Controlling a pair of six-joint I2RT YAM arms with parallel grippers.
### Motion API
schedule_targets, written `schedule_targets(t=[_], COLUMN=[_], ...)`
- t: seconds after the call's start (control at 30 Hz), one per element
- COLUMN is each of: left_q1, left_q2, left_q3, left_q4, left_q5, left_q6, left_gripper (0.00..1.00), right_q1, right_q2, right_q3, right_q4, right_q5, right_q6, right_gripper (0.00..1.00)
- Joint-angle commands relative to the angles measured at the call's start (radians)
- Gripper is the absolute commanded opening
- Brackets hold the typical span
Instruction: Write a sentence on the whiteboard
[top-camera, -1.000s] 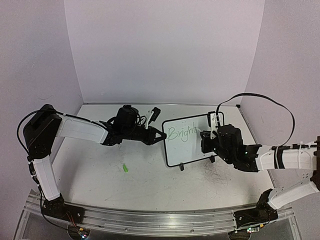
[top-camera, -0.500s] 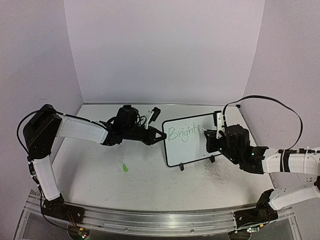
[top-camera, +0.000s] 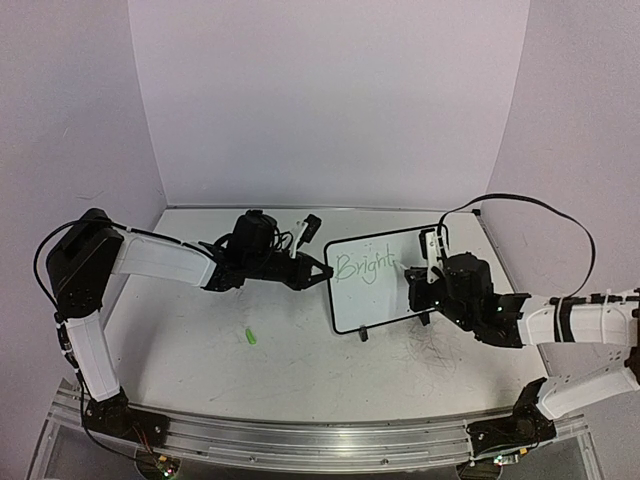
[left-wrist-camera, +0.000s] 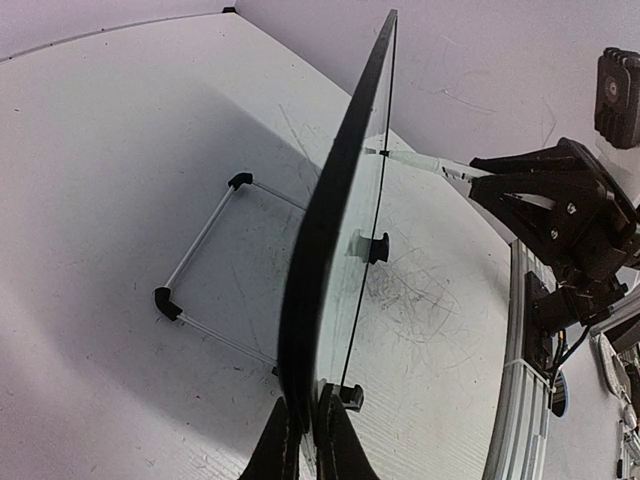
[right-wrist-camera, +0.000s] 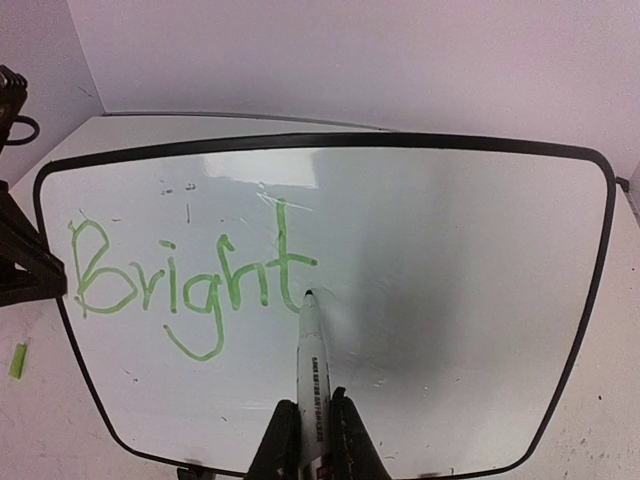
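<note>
Standing on the desk (top-camera: 250, 370), the whiteboard (top-camera: 380, 305) is clamped by the left hand (left-wrist-camera: 308, 440), a marker (right-wrist-camera: 312, 350) gripped by the right hand (right-wrist-camera: 312, 415).

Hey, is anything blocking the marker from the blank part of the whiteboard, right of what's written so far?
Nothing visible does. The marker has its tip at the end of the sentence, which reads "Bright", and the whiteboard to the right of it is bare.

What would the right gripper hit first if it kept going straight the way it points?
The whiteboard. The marker in the right gripper points at it, tip at or very near the surface, just past the green word.
</note>
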Motion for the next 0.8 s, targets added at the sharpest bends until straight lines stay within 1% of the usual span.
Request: schedule_targets(t=[0.0,0.43,0.77], left_q1=[-0.004,-0.004,-0.006], left_q2=[-0.029,-0.025,-0.028], left_q3=[0.034,0.033,0.035], left_q4=[-0.044,-0.046,-0.046], left_q5=[-0.028,-0.028,-0.028], left_q6=[0.044,0.044,0.043], left_gripper=[0.00,0.00,0.00], right_q1=[-0.001,-0.001,-0.001], right_q2=[0.010,0.024,0.032], right_q3=[0.029,0.036,0.031], right_q4=[0.000,-0.016,0.071], right_q5=[0.047,0.124,0.116], right_q6=[0.019,0.048,0.010], right_gripper=[0.00,0.00,0.00])
